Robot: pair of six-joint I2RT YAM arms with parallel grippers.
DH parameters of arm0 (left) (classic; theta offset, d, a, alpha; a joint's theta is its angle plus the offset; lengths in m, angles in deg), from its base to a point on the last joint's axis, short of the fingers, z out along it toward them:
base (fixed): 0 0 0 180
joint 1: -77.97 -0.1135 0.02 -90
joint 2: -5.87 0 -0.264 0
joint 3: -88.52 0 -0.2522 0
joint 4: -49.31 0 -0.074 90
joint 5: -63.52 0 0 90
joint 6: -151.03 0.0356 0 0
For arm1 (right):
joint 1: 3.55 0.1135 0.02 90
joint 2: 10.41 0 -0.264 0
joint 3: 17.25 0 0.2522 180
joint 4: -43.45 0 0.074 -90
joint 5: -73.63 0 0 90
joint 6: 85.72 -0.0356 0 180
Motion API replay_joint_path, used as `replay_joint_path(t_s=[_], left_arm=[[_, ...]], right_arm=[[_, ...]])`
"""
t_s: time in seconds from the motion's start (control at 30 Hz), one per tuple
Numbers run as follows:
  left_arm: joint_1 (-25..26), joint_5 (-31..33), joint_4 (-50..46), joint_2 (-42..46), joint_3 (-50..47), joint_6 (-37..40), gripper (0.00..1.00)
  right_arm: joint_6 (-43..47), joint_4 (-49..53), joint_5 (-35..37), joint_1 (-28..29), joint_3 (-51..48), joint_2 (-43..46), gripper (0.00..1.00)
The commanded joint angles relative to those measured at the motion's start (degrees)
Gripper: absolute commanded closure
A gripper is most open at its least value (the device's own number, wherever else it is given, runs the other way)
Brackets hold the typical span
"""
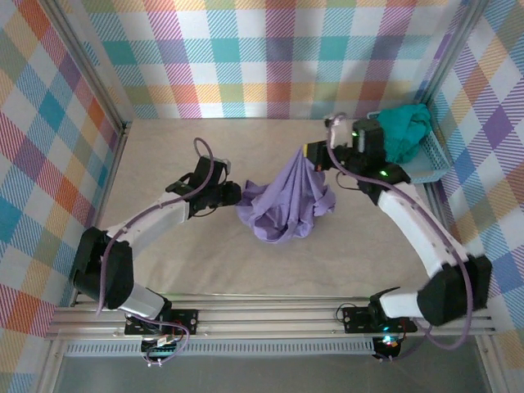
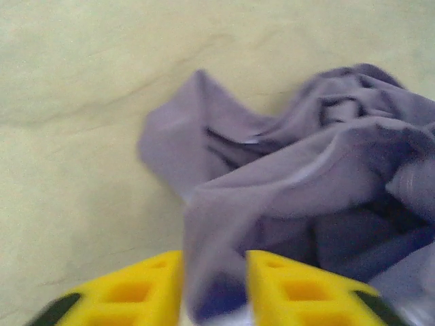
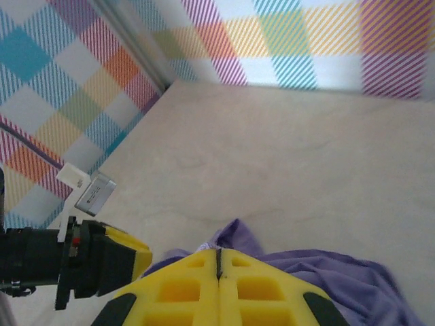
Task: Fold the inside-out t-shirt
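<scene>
The table (image 1: 164, 147) has a pale beige cover, faintly creased. Near its middle, slightly toward the right edge, the lower part of a bunched purple t-shirt (image 1: 278, 217) rests on it in a heap. A light blue basket (image 1: 434, 164) sits by the far right corner, with a teal garment (image 1: 405, 131) piled in it.

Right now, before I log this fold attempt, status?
Right gripper shut on t-shirt, one end lifted, rest heaped on table. Left gripper at its edge, cloth between fingers, grip unclear. Teal garment apart, in basket.
</scene>
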State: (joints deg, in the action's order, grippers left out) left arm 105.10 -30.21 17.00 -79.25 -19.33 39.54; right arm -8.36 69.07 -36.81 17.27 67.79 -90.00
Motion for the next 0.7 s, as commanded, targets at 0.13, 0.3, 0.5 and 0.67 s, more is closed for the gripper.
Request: replay_joint_path(t_s=[0.13, 0.3, 0.5, 0.67], left_arm=[[2.44, -4.71, 9.13, 10.51, -9.65, 5.64, 0.38], [5.32, -5.39, 8.05, 6.54, -8.1, 8.34, 0.29], [5.38, -1.64, 8.13, -5.0, -1.14, 9.83, 0.3], [5.38, -1.12, 7.74, -12.77, 3.98, 11.12, 0.43]], right_arm=[[-0.24, -2.1, -5.93, 2.88, 8.37, -12.9, 1.0], [-0.5, -2.39, -6.27, 3.09, 9.05, -15.02, 1.0], [-0.05, -1.77, -5.79, 3.09, 8.96, -14.54, 1.0], [1.0, -0.81, -4.95, 3.09, 8.96, -14.0, 1.0]])
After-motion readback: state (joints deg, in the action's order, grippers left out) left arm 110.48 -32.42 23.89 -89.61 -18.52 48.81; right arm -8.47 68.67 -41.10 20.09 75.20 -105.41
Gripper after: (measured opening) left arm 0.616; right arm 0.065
